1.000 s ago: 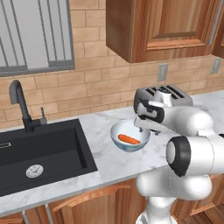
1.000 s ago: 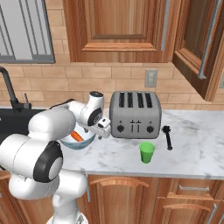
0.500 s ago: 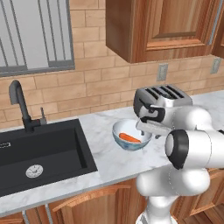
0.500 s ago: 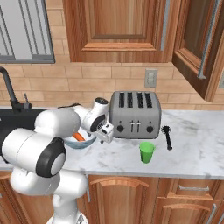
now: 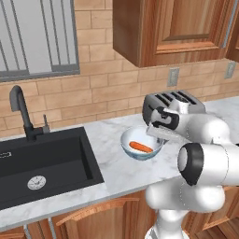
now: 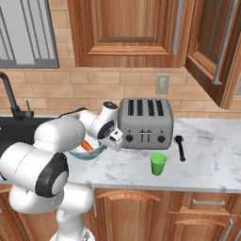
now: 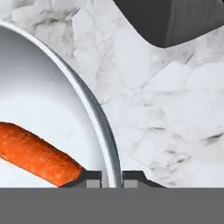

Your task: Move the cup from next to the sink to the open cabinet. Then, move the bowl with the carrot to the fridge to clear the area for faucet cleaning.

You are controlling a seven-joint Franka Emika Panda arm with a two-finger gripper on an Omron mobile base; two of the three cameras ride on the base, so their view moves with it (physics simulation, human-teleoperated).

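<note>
Probably rigid and slick, the bowl (image 7: 94, 113) is best pinched at its rim; gripper (image 7: 111, 177) straddles it narrowly at 3 o'clock.

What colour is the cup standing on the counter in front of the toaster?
Bright green. The cup shows best in the right base view, on the white marble counter.

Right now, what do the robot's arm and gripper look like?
The arm is glossy white, built of rounded, bulbous segments with dark grey round caps at the joints. The hand is a white block with a dark face. The gripper ends in two small dark fingertips. No cables or markings are visible.
</note>
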